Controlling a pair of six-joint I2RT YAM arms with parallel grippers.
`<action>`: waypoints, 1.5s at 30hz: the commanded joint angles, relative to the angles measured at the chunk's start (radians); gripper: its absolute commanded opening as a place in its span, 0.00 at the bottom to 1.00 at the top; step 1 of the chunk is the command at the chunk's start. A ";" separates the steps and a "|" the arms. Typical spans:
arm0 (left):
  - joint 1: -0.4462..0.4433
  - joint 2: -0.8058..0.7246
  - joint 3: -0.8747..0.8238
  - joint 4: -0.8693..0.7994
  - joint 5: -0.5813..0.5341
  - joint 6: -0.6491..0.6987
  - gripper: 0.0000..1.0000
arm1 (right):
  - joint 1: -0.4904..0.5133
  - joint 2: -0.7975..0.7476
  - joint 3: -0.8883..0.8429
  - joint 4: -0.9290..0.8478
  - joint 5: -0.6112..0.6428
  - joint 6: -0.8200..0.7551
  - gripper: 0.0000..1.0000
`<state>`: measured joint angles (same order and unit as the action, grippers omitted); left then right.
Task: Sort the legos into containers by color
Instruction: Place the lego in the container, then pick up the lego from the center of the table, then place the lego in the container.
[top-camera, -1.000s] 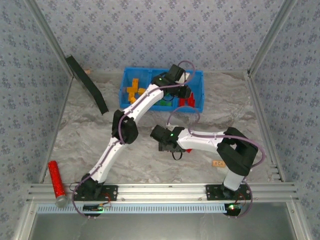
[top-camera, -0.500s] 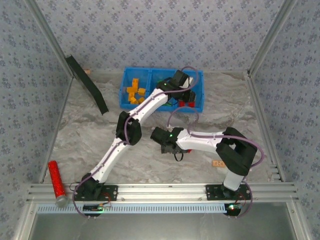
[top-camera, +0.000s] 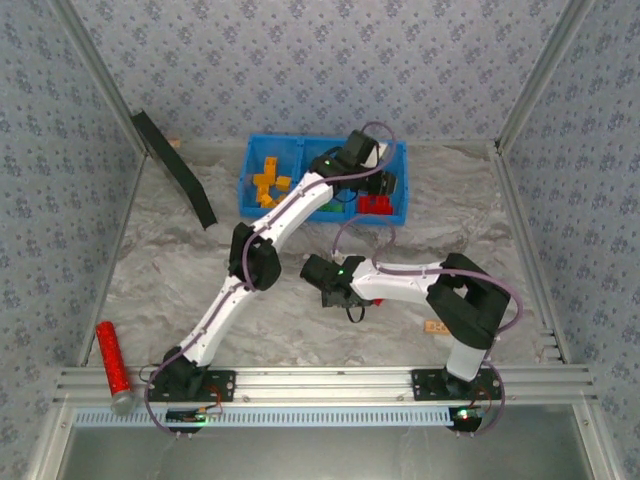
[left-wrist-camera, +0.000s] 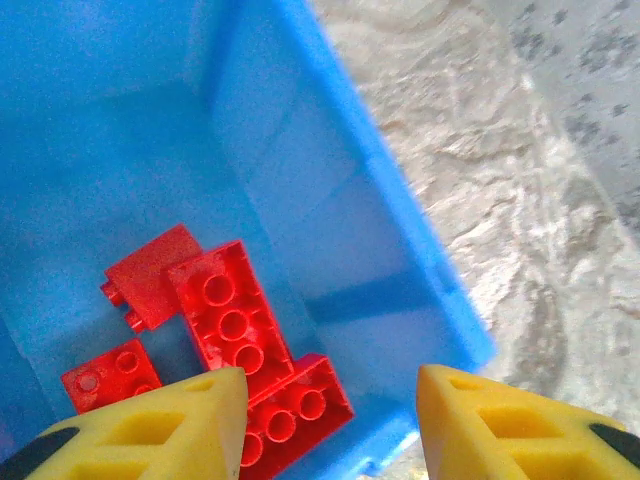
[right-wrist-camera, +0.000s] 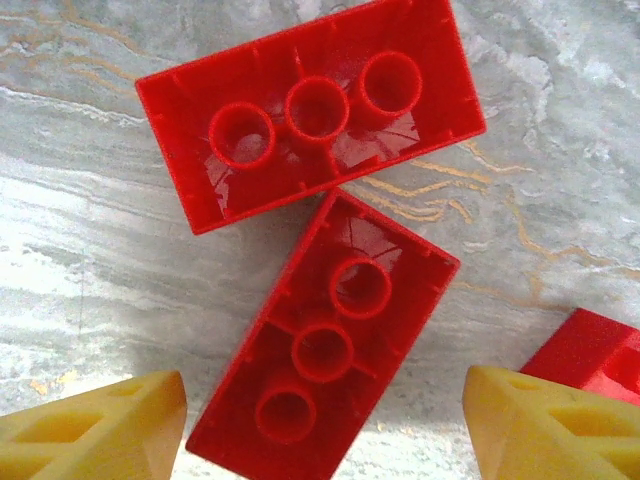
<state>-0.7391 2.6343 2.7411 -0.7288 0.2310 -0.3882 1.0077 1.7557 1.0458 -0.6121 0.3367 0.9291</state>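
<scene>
The left gripper (left-wrist-camera: 330, 405) hangs with its jaws apart and holding nothing, over the right compartment of the blue bin (left-wrist-camera: 400, 250), where red bricks (left-wrist-camera: 232, 322) lie. The right gripper (right-wrist-camera: 325, 415), jaws also apart, straddles 1 upturned red brick (right-wrist-camera: 325, 345) on the table (right-wrist-camera: 80, 240). That brick touches a 2nd red brick (right-wrist-camera: 310, 115).

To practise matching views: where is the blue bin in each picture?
Top external: blue bin upper centre.
Left wrist: left and centre, red legos inside.
Right wrist: loose red bricks on the marbled table.
Shared landmark: that marbled table, beside the bin in the first two.
</scene>
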 joint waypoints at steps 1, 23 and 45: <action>0.001 -0.132 0.042 0.016 0.034 0.030 0.48 | -0.013 0.032 0.000 0.039 -0.013 -0.020 0.73; 0.128 -0.510 -0.099 -0.407 -0.092 0.229 0.48 | -0.070 0.029 -0.021 0.046 -0.078 -0.100 0.32; 0.107 -1.216 -1.394 -0.069 -0.149 0.158 0.58 | -0.451 -0.419 0.134 -0.075 -0.104 -0.591 0.27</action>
<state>-0.5884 1.4845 1.4273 -0.9119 0.0566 -0.2146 0.6044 1.3087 1.1175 -0.7258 0.2455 0.4660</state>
